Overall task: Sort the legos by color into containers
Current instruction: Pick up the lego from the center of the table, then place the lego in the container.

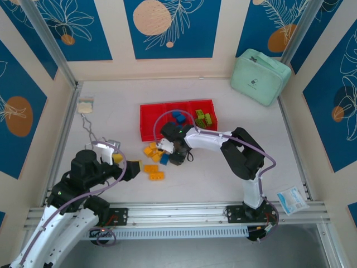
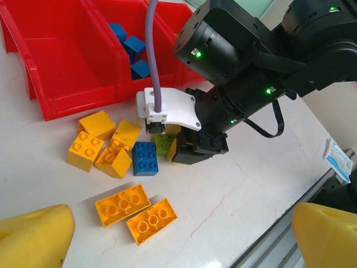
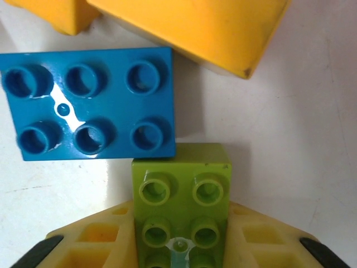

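Right wrist: one green lego point(image 3: 182, 204), one blue lego point(image 3: 89, 103).

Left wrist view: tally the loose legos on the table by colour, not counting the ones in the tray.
yellow-orange legos: 6
blue legos: 1
light green legos: 1
Total: 8
Any brick hidden under the right arm would not be counted.

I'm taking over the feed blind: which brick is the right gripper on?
Start at the bright red plastic tray and drop to the loose pile on the white table before it. There the right gripper straddles a small light green studded brick, the pile's sole green piece, touching a blue brick.
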You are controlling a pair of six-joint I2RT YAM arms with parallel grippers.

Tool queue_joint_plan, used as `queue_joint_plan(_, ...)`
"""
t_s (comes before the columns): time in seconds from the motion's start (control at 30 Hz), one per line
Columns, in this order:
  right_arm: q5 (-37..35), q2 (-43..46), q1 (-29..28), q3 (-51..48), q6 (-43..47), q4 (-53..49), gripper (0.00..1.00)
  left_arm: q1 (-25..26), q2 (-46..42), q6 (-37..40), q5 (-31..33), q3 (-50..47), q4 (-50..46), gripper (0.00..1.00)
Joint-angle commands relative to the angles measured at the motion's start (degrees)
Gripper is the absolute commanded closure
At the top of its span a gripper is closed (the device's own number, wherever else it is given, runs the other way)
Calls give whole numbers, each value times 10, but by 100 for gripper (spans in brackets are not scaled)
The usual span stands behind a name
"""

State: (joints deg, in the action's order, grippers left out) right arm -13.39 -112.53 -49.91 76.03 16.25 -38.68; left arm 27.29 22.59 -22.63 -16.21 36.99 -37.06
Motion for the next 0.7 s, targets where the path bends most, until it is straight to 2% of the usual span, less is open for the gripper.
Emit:
queue_joint_plan(0.0,9,-24,-13,-14,-8,-54,72,6,-7,-5,6,-3,4,0)
queue_joint_plan(0.1,12,-16,-13,-18,-11,-58,73,7,-7,-5,8,-3,2,1)
queue_joint_plan(0.3,21,20,2,-5,-32,-72,86,7,-8,-4,5,-3,3,1)
queue_joint_plan(0.37,36,43,15,4,-39,-74,87,7,-8,-5,4,-3,3,1)
queue_joint_plan(0.47,52,79,41,26,-51,-77,91,7,-7,-6,6,-3,2,1)
queue_joint_plan(0.57,51,108,78,60,-71,-81,100,7,-8,-5,7,-3,1,1)
queue_joint_plan(0.67,22,115,122,105,-101,-87,100,7,-9,-4,6,-3,1,1)
